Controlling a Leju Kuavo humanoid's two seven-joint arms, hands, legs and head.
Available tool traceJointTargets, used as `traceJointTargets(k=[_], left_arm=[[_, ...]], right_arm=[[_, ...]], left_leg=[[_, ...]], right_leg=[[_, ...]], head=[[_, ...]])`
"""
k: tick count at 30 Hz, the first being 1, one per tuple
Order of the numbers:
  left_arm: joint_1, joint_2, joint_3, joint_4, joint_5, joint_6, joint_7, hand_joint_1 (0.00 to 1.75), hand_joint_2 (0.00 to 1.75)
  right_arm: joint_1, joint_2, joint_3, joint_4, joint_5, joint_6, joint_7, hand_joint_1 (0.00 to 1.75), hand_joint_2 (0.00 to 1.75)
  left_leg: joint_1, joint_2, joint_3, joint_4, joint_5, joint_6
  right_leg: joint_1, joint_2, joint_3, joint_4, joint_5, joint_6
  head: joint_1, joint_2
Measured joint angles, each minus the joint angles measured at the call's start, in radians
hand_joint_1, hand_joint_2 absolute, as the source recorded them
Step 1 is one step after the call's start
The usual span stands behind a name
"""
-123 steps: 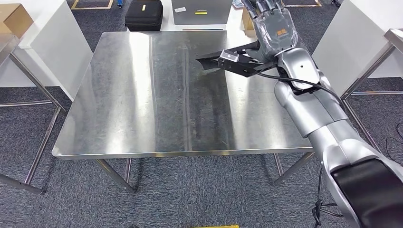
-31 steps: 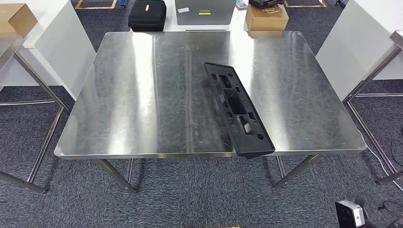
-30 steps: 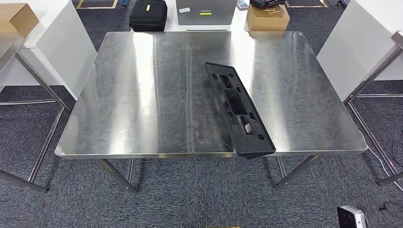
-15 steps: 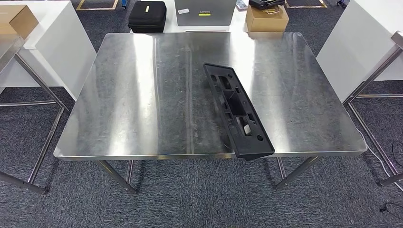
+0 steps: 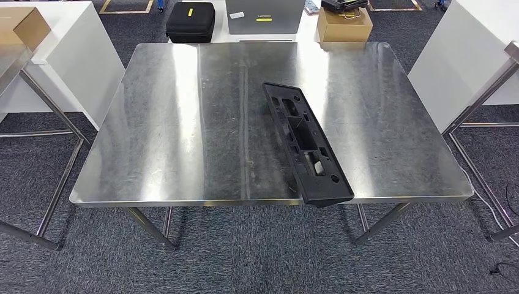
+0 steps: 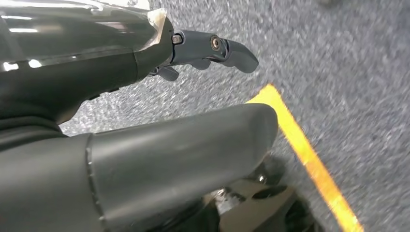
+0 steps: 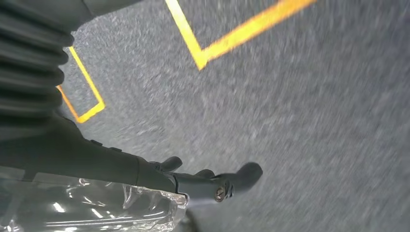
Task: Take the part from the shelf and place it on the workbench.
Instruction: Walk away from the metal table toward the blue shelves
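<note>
The part (image 5: 308, 146) has been let go: the left hand (image 6: 203, 50) and right hand (image 7: 203, 181) are hung over carpet, fingers apart, nothing held. It is laid flat right of centre on the workbench (image 5: 171, 135), its near end jutting past the lower edge, so the placement is judged done, if slightly overhung.

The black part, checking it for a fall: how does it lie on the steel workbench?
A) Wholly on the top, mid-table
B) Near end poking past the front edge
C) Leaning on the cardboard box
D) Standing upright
B: the black part lies flat, its near end past the workbench's front edge.
</note>
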Motion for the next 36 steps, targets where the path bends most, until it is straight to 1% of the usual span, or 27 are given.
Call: traceJointTargets(k=[4,6,8,9,10,11,12,13,14,15,17,18,19,21,22,23,24,25,27,28,29,30,31,33,34,35,36], left_arm=[[-0.002,0.0,-0.012,0.0,-0.008,-0.03,0.037,0.0,0.0],[-0.002,0.0,-0.013,0.0,-0.003,-0.044,0.052,0.0,0.0],[-0.002,-0.001,-0.013,0.0,0.002,-0.054,0.062,0.0,0.0],[-0.002,-0.001,-0.013,0.0,0.003,-0.058,0.064,0.0,0.0],[-0.002,-0.002,-0.013,0.0,0.004,-0.06,0.065,0.0,0.0],[-0.003,-0.002,-0.013,0.0,0.005,-0.061,0.066,0.0,0.0],[-0.003,-0.002,-0.013,0.0,0.005,-0.061,0.066,0.0,0.0],[-0.002,-0.002,-0.013,0.0,0.005,-0.062,0.067,0.0,0.0],[-0.002,-0.002,-0.013,0.001,0.005,-0.062,0.068,0.0,0.0],[-0.002,-0.002,-0.013,0.001,0.005,-0.063,0.07,0.0,0.0],[-0.002,-0.002,-0.013,0.001,0.004,-0.067,0.071,0.0,0.0],[-0.002,-0.001,-0.013,0.001,0.003,-0.069,0.071,0.0,0.0],[-0.002,-0.001,-0.013,0.001,0.002,-0.07,0.071,0.0,0.0],[-0.002,0.0,-0.013,0.001,0.001,-0.073,0.07,0.0,0.0],[-0.002,0.001,-0.013,0.001,0.001,-0.076,0.07,0.0,0.0],[-0.002,0.002,-0.013,0.001,0.001,-0.078,0.07,0.0,0.0],[-0.002,0.002,-0.013,0.001,0.002,-0.081,0.07,0.0,0.0],[-0.003,0.003,-0.013,0.001,0.002,-0.082,0.07,0.0,0.0],[-0.003,0.003,-0.013,0.001,0.002,-0.082,0.069,0.0,0.0],[-0.003,0.004,-0.013,0.001,0.002,-0.082,0.069,0.0,0.0],[-0.003,0.004,-0.013,0.001,0.002,-0.082,0.069,0.0,0.0],[-0.003,0.004,-0.013,0.001,0.001,-0.082,0.069,0.0,0.0],[-0.003,0.004,-0.013,0.001,0.001,-0.082,0.068,0.0,0.0],[-0.006,0.006,-0.013,0.001,0.002,-0.082,0.067,0.0,0.0],[-0.008,0.006,-0.013,0.001,0.004,-0.083,0.066,0.0,0.0],[-0.01,0.007,-0.013,0.001,0.006,-0.083,0.065,0.0,0.0],[-0.011,0.007,-0.013,0.001,0.007,-0.083,0.064,0.0,0.0]], right_arm=[[-0.003,-0.013,0.005,0.038,0.012,0.011,-0.022,0.0,0.0],[-0.003,-0.017,0.01,0.049,0.02,0.015,-0.025,0.0,0.0],[-0.004,-0.023,0.016,0.057,0.024,0.019,-0.025,0.0,0.0],[-0.004,-0.026,0.018,0.06,0.025,0.02,-0.025,0.0,0.0],[-0.004,-0.029,0.02,0.063,0.025,0.021,-0.025,0.0,0.0],[-0.004,-0.031,0.021,0.065,0.025,0.021,-0.025,0.0,0.0],[-0.003,-0.032,0.021,0.068,0.025,0.022,-0.024,0.0,0.0],[-0.002,-0.033,0.022,0.07,0.026,0.022,-0.023,0.0,0.0],[-0.002,-0.034,0.022,0.072,0.027,0.022,-0.019,0.0,0.0],[-0.001,-0.035,0.023,0.074,0.029,0.022,-0.015,0.0,0.0],[-0.002,-0.037,0.025,0.077,0.034,0.022,-0.005,0.0,0.0],[-0.003,-0.038,0.027,0.079,0.036,0.022,-0.003,0.0,0.0],[-0.003,-0.038,0.029,0.081,0.037,0.022,0.0,0.0,0.0],[-0.003,-0.038,0.03,0.085,0.036,0.022,0.001,0.0,0.0],[-0.002,-0.038,0.03,0.086,0.036,0.022,0.0,0.0,0.0],[-0.003,-0.038,0.03,0.087,0.035,0.021,-0.001,0.0,0.0],[-0.003,-0.037,0.03,0.087,0.035,0.021,-0.003,0.0,0.0],[-0.003,-0.037,0.03,0.088,0.034,0.021,-0.004,0.0,0.0],[-0.002,-0.037,0.031,0.089,0.034,0.021,-0.006,0.0,0.0],[-0.002,-0.037,0.031,0.089,0.033,0.021,-0.007,0.0,0.0],[-0.001,-0.037,0.031,0.09,0.033,0.021,-0.007,0.0,0.0],[-0.001,-0.037,0.031,0.09,0.033,0.021,-0.007,0.0,0.0],[-0.002,-0.037,0.031,0.091,0.033,0.021,-0.007,0.0,0.0],[-0.002,-0.037,0.031,0.092,0.033,0.022,-0.007,0.0,0.0],[-0.003,-0.037,0.031,0.093,0.033,0.022,-0.007,0.0,0.0],[-0.003,-0.037,0.032,0.093,0.033,0.022,-0.006,0.0,0.0],[-0.003,-0.037,0.032,0.094,0.033,0.022,-0.005,0.0,0.0]], left_leg=[[-0.002,0.0,-0.001,0.001,-0.002,0.001],[-0.003,0.0,0.001,0.0,-0.006,0.01],[0.005,0.002,0.014,-0.017,-0.001,0.022],[0.009,0.003,0.022,-0.026,0.003,0.026],[0.013,0.005,0.027,-0.032,0.006,0.028],[0.013,0.007,0.028,-0.033,0.007,0.03],[0.014,0.008,0.028,-0.032,0.007,0.03],[0.014,0.009,0.027,-0.032,0.008,0.029],[0.016,0.009,0.026,-0.03,0.008,0.026],[0.018,0.008,0.026,-0.027,0.007,0.022],[0.023,0.007,0.023,-0.013,0.001,0.007],[0.023,0.007,0.021,-0.003,-0.005,-0.002],[0.022,0.007,0.02,0.004,-0.01,-0.011],[0.022,0.008,0.02,0.01,-0.014,-0.024],[0.024,0.009,0.02,0.011,-0.014,-0.028],[0.028,0.01,0.017,0.019,-0.022,-0.032],[0.031,0.011,0.008,0.041,-0.041,-0.037],[0.033,0.013,-0.01,0.084,-0.074,-0.041],[0.034,0.015,-0.064,0.216,-0.151,-0.048],[0.034,0.015,-0.086,0.272,-0.175,-0.049],[0.034,0.015,-0.094,0.297,-0.179,-0.047],[0.034,0.015,-0.081,0.282,-0.163,-0.043],[0.033,0.015,-0.05,0.23,-0.133,-0.038],[0.028,0.016,0.028,0.091,-0.08,-0.023],[0.025,0.017,0.052,0.044,-0.067,-0.017],[0.021,0.017,0.062,0.022,-0.064,-0.013],[0.018,0.017,0.06,0.02,-0.064,-0.011]], right_leg=[[-0.002,0.0,0.001,-0.002,0.0,0.001],[-0.007,-0.001,0.006,-0.009,0.001,0.007],[-0.009,-0.001,0.009,0.004,-0.008,0.011],[-0.007,0.0,-0.004,0.036,-0.026,0.009],[-0.007,0.0,-0.027,0.09,-0.054,0.003],[-0.008,0.001,-0.062,0.16,-0.089,-0.002],[-0.01,0.001,-0.098,0.231,-0.12,-0.003],[-0.012,0.001,-0.123,0.28,-0.138,0.0],[-0.015,0.001,-0.129,0.292,-0.138,0.009],[-0.019,0.001,-0.112,0.261,-0.121,0.021],[-0.029,-0.001,-0.038,0.12,-0.064,0.046],[-0.029,-0.002,-0.009,0.063,-0.04,0.049],[-0.029,-0.003,0.007,0.031,-0.026,0.043],[-0.023,-0.003,0.008,0.026,-0.016,0.02],[-0.024,-0.003,0.008,0.027,-0.013,0.009],[-0.025,-0.003,0.009,0.027,-0.009,0.001],[-0.027,-0.004,0.008,0.027,-0.005,-0.006],[-0.026,-0.004,0.007,0.027,-0.002,-0.012],[-0.022,-0.006,0.001,0.028,0.002,-0.019],[-0.02,-0.006,-0.002,0.028,0.002,-0.02],[-0.018,-0.006,-0.003,0.028,0.003,-0.02],[-0.016,-0.006,-0.003,0.028,0.003,-0.02],[-0.014,-0.006,-0.002,0.028,0.003,-0.02],[-0.011,-0.005,0.001,0.028,0.003,-0.019],[-0.009,-0.005,0.001,0.028,0.003,-0.017],[-0.008,-0.006,-0.001,0.028,0.004,-0.014],[-0.007,-0.007,-0.002,0.026,0.006,-0.009]], head=[[0.0,0.0],[-0.003,0.0],[-0.005,0.0],[-0.004,0.0],[0.0,0.0],[0.003,0.0],[0.006,0.0],[0.008,0.0],[0.008,0.0],[0.009,0.0],[0.011,0.0],[0.015,0.0],[0.017,0.0],[0.013,0.0],[0.008,0.0],[0.003,0.0],[-0.002,0.0],[-0.007,0.0],[-0.017,0.0],[-0.02,0.0],[-0.021,0.0],[-0.022,0.0],[-0.023,0.0],[-0.024,0.0],[-0.024,0.0],[-0.024,0.0],[-0.023,0.0]])
